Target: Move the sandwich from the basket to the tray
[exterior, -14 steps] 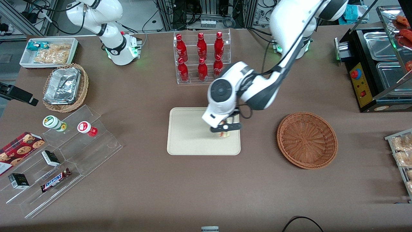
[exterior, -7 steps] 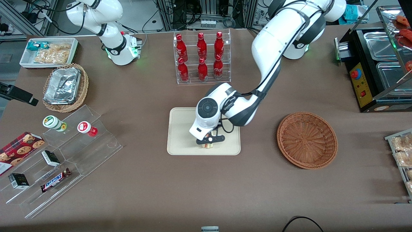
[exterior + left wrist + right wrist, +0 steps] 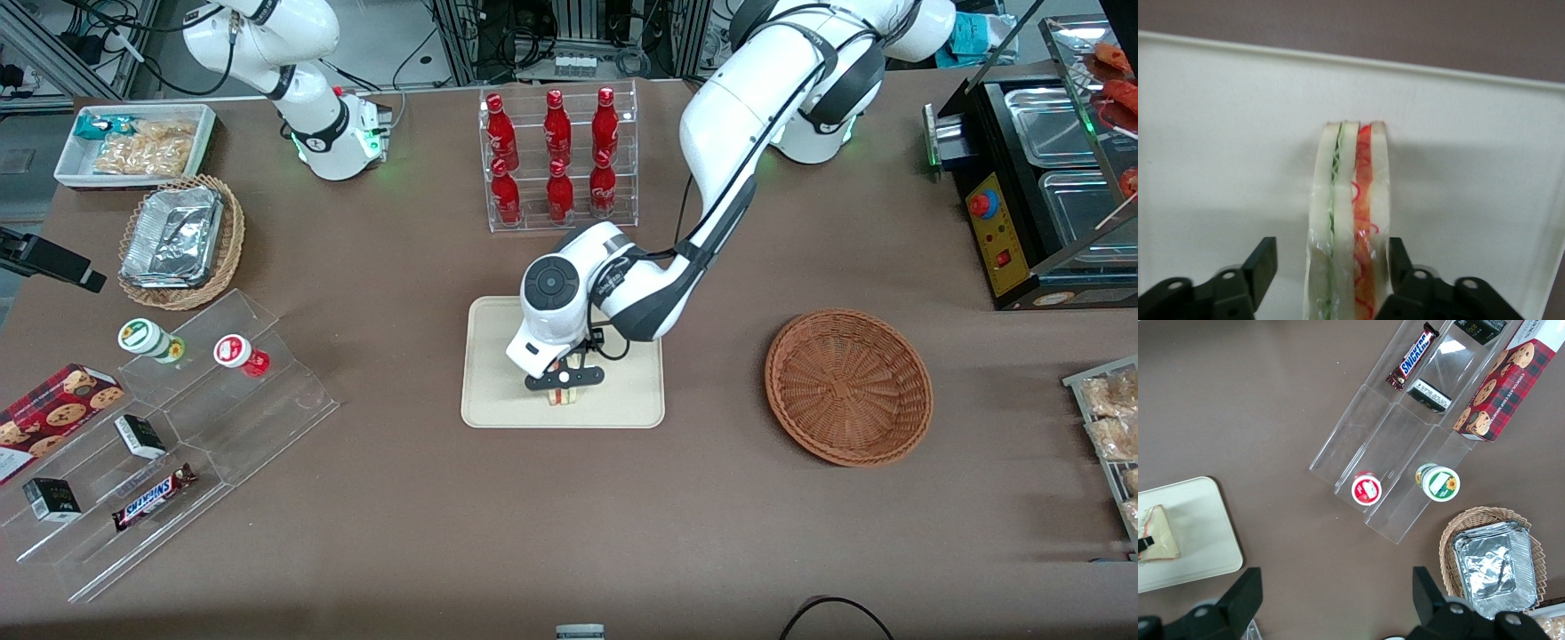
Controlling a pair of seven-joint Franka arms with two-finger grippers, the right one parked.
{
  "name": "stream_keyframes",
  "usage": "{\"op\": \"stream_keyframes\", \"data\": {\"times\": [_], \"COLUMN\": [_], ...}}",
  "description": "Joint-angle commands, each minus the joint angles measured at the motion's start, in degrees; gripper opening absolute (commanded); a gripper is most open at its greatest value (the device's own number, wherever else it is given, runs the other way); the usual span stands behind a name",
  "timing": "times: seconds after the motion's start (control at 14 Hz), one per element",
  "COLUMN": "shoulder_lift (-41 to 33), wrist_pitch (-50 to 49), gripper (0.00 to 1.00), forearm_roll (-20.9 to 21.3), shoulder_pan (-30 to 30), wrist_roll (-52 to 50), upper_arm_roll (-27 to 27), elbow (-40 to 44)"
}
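Sandwich (image 3: 1350,220) standing on edge on the tray (image 3: 498,404), bread faces vertical, green and red filling layers showing between them. Hand (image 3: 562,380) is sitting low over the middle of the tray, with the sandwich between its two fingers (image 3: 1251,270).

Grip state: in the wrist view one finger is standing apart from the bread with a clear gap, the other is lying just beside or touching the opposite face. Reading this as partly open, no squeeze showing on the bread. Whether the wedge's base is resting fully on the tray cannot be told.

Basket (image 3: 849,387) is sitting well apart toward the working arm's end of the bench, nothing in it.

Risks from here, as judgement:
- Wedge is balancing on a narrow edge; if the near finger is dragging on the wrap while the hand is lifting, it is likely tipping flat or skidding.
- Clear wrap is possibly clinging to a pad, so the sandwich may be rising with the hand.
- Placement is lying near the tray's middle; a sideways nudge could be pushing it toward the rim.
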Motion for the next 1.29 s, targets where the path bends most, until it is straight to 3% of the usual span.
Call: {"op": "stream_keyframes", "data": {"times": [0.0,0.36,0.57,0.79,1.21], "shoulder_lift": [-5.2,-20.5,-33.6,-42.8,-52.0], "wrist_pitch": [-5.0,-25.5,-27.8,-29.0,-38.8], "gripper": [1.0,1.0,1.0,1.0,1.0], "forearm_roll": [0.8,0.8,0.7,0.0,-2.0], "shoulder_pan": [-0.3,6.6,13.5,22.2,35.1], "wrist_roll": [-0.6,8.3,12.0,26.9,39.3], "upper_arm_roll": [1.9,1.8,1.8,1.8,1.9], "elbow": [0.1,-3.6,-15.7,-24.6,-25.1]}}
